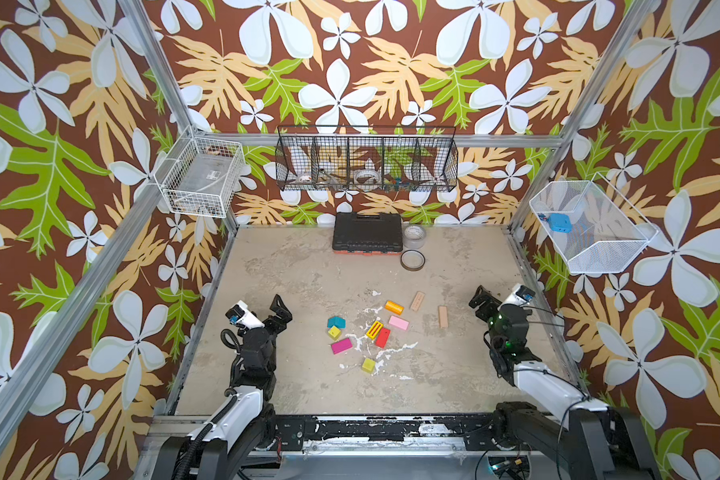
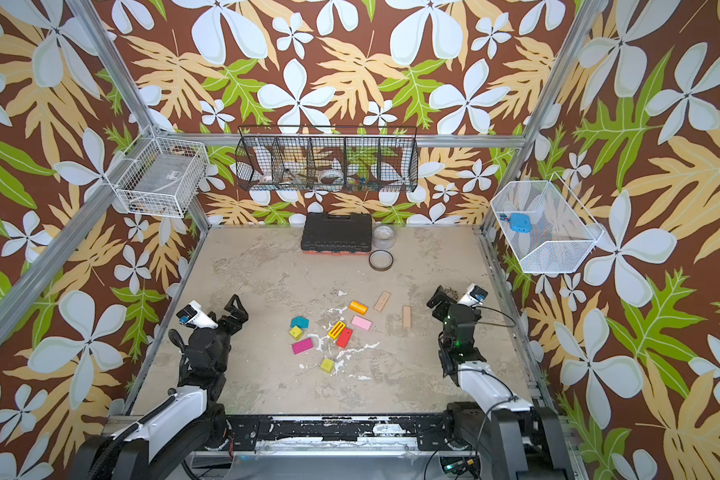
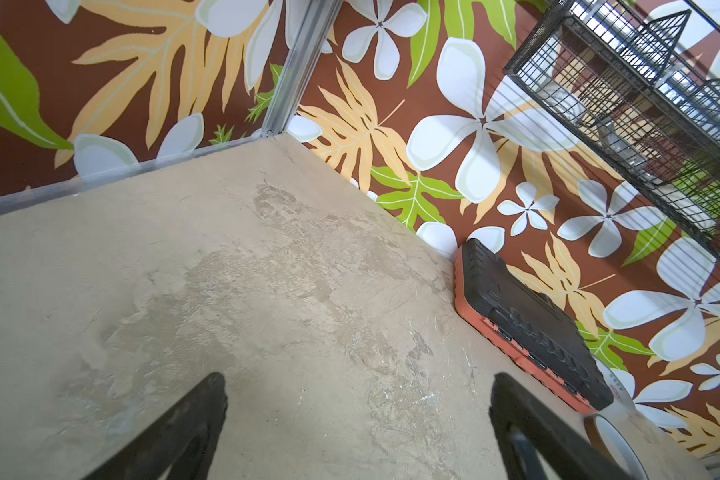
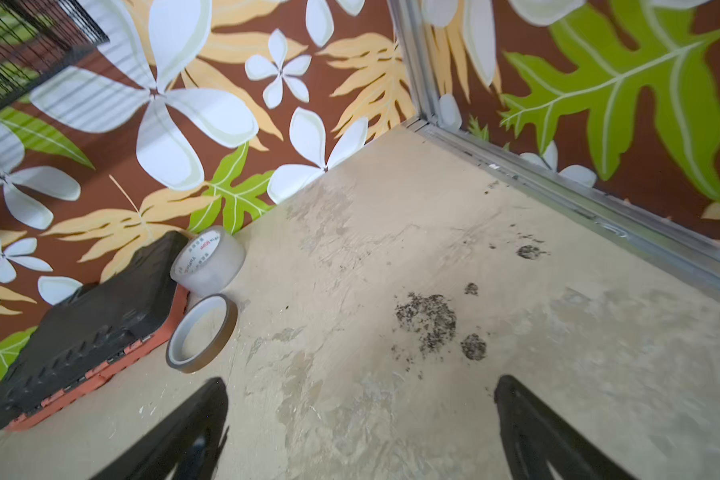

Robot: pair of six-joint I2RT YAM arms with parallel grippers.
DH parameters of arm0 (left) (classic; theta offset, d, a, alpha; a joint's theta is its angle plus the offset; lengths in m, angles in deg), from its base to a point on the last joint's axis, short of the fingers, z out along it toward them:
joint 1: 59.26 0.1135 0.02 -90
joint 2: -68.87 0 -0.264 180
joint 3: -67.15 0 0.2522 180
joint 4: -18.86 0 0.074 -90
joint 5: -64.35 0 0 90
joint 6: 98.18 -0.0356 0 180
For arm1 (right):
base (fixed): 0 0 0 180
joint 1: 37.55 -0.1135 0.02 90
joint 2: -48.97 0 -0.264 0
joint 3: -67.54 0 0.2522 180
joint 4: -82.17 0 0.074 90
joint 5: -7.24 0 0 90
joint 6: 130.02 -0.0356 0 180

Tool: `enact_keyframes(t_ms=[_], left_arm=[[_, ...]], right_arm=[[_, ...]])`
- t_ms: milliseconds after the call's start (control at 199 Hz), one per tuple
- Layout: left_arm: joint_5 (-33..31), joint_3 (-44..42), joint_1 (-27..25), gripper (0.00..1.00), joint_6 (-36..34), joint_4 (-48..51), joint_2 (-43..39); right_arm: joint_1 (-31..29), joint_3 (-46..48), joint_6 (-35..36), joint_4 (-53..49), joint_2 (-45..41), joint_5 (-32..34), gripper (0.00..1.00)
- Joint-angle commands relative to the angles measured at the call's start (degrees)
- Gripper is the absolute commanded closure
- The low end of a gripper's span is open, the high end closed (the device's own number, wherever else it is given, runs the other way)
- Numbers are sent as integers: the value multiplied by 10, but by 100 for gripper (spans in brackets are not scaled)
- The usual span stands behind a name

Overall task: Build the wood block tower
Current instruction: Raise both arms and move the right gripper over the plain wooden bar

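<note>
Flanking the small painted wooden blocks (image 1: 375,329) and two plain tan wooden planks (image 1: 417,300) scattered unstacked across the beige worktop (image 1: 300,270), left tool (image 1: 280,311) and right tool (image 1: 481,301) sit open, empty, both moving, clear of the blocks, apparently before a first pick.

Bright, soft, even light covers my mottled beige tabletop (image 1: 292,266); shadows beneath things are faint. My right wrist view smears toward its edges; the left wrist view is crisp.
</note>
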Motion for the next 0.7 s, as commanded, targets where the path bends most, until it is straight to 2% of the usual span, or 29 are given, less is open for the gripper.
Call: enact_keyframes(t_ms=[0,70,106,186,221,292,382,437,699], left_arm=[[16,21,1,0,5,-9,30],[37,41,1,0,-5,-8,62],[39,52,1,0,-5,1,74],[45,66,1,0,-9,7,94],[49,70,1,0,-9,6,101],[55,78,1,0,-11,8,114],[66,87,1,0,-18,13,127],[68,91,1,0,-19,13,132],[74,95,1,0,-22,15,138]], right_arm=[[0,-52,17,-33,64,-40,1],[0,-86,17,-75,94,-49,1],[0,-95,-13,-108,104,-49,0],[-6,-81,-62,-101,121,-120,2],[-22,-82,-71,-99,127,-129,3],[-66,-120,-49,-141,143,-101,3],[-121,-181,-17,-231,168,-34,4],[-142,-192,-11,-247,182,-22,4],[-156,-188,0,-281,213,-15,12]])
